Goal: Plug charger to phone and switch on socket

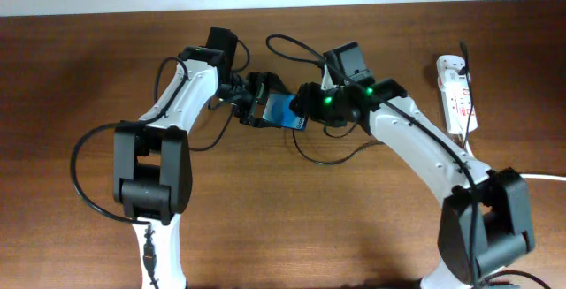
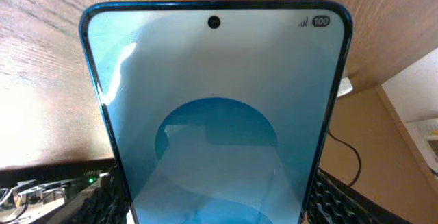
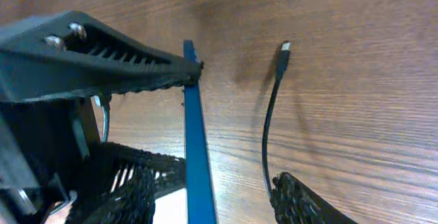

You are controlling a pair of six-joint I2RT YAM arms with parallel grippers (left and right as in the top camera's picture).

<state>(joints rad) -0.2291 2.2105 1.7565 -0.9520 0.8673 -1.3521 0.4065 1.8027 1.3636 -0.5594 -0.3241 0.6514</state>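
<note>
Overhead, the left gripper point(image 1: 255, 103) and right gripper point(image 1: 307, 105) cover the phone point(image 1: 281, 110) ends.

A brown wooden table point(image 1: 283, 236) carries the white socket point(image 1: 454, 90) near its far right corner, a thick white cord point(image 1: 544, 177) running off the right edge, and the charger point(image 1: 323, 163) cable looping near the middle.

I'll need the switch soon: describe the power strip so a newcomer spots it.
Go to the far right of the brown wooden table, past the right arm. A small white oblong power strip lies there. Red marks on its face and a thin black cable along it set it apart.
</note>
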